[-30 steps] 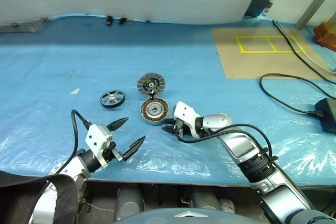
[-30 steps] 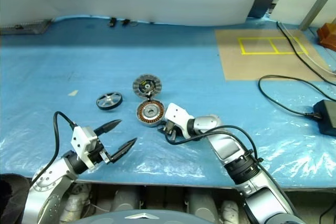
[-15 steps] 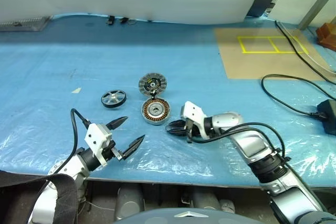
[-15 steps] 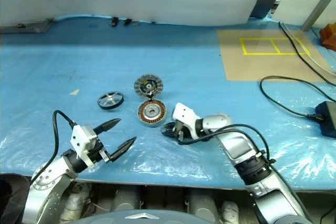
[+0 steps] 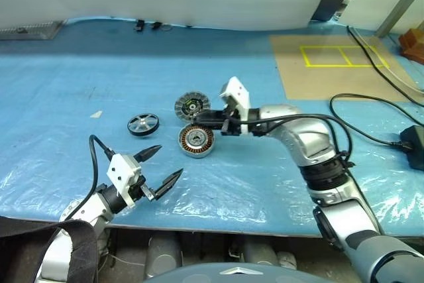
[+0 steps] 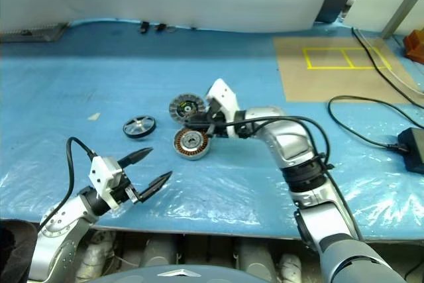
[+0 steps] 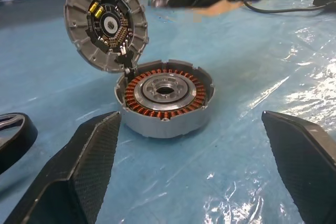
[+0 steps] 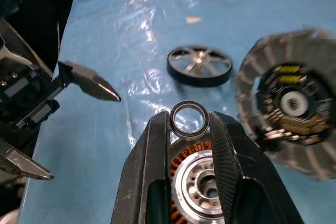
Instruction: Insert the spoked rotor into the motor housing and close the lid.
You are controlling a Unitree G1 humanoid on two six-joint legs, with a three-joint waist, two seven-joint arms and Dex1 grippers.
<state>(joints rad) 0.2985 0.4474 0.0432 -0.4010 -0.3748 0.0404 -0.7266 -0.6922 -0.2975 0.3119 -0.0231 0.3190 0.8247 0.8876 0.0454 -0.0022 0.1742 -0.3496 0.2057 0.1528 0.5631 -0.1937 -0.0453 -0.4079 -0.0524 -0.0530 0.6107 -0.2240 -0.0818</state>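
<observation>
The motor housing (image 7: 165,98), a round flat grey metal cup with a coppery ring of windings around a silver hub, lies face-up on the blue plastic-covered bench (image 5: 79,84). Its lid (image 7: 106,22), a ribbed grey disc with a dark centre and small yellow marks, stands tilted open, joined to the housing's rim at about 11 o'clock. The spoked rotor (image 5: 142,124), a black-rimmed wheel with shiny silver spokes, lies flat at the housing's 9 o'clock, apart from it.
</observation>
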